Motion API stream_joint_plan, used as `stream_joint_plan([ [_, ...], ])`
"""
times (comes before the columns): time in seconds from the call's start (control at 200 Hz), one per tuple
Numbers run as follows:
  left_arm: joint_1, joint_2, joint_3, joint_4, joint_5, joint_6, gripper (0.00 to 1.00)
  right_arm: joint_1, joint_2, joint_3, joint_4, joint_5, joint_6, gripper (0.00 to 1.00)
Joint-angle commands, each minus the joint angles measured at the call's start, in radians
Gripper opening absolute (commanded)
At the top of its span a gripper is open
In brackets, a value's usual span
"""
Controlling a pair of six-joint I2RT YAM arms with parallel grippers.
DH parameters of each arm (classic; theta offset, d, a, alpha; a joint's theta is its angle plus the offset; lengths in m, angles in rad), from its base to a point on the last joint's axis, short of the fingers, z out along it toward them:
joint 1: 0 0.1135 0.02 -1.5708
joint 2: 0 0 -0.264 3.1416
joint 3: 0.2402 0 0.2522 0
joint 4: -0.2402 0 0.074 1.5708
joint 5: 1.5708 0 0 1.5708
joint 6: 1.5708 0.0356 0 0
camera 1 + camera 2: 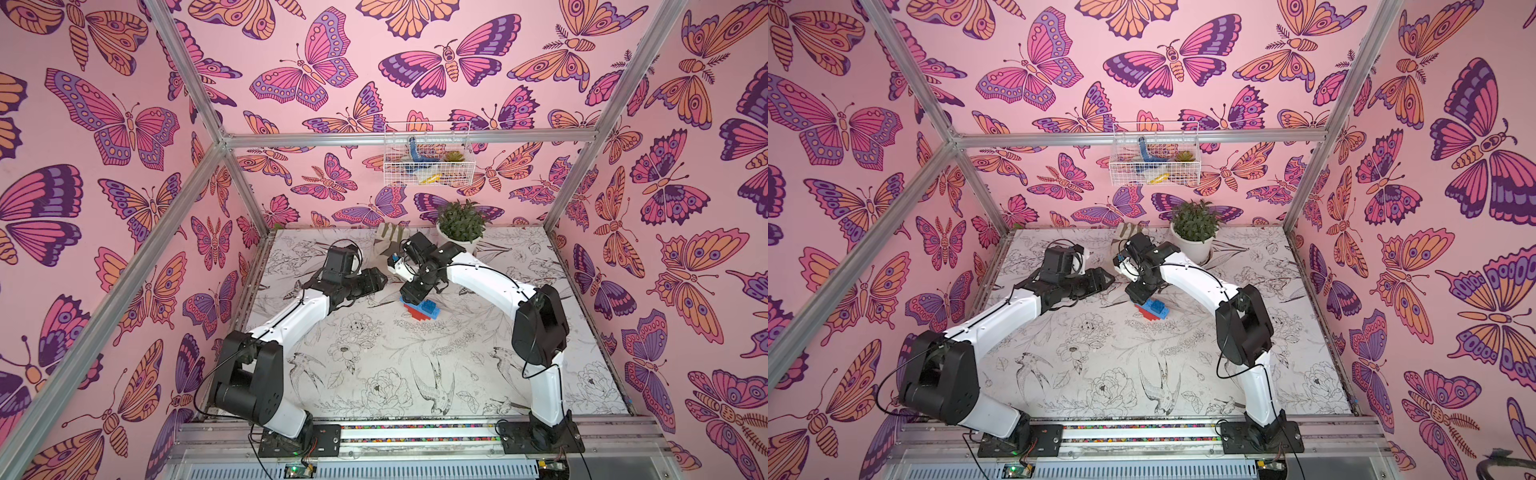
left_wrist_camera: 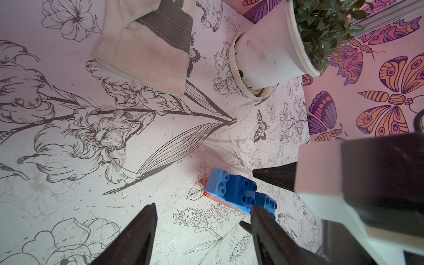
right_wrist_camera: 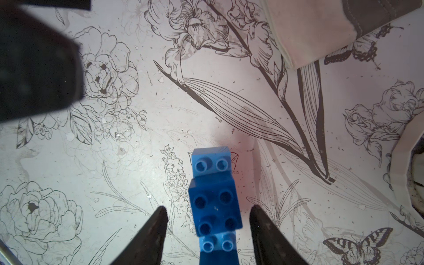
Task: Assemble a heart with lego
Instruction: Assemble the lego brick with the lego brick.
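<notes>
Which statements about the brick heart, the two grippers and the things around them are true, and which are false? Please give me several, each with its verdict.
1. The heart lies on the table with blue bricks uppermost. True.
2. The left gripper holds a red brick. False: its jaws stand apart with nothing between them.
3. The right gripper hangs over the heart, one jaw on each side and a gap showing beside each. True.
4. The potted plant has tipped over. False: it stands upright near the far edge of the table.
5. The wire basket stands on the table. False: it hangs on the back wall, above the plant.
</notes>
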Motion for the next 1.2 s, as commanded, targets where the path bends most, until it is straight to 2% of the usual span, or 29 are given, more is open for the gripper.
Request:
stream_joint_plan([
  [0.0, 0.009, 0.015, -0.017, 0.014, 0.023, -0.009, 0.70, 0.009, 0.033, 0.034, -0.038, 0.016, -0.027, 0.59],
  [0.361, 0.011, 0.018, -0.019, 0.017, 0.027, -0.009, 0.70, 0.010, 0.019, 0.027, -0.023, 0.021, -0.019, 0.40],
  [0.546, 0.011, 0.015, -0.027, 0.021, 0.026, -0.011, 0.70, 0.009, -0.025, -0.030, 0.034, 0.022, 0.012, 0.34],
  [1.192, 0.014, 0.006, -0.036, 0.027, 0.035, -0.013, 0.70, 0.010, -0.091, -0.170, 0.147, 0.015, 0.030, 0.32],
])
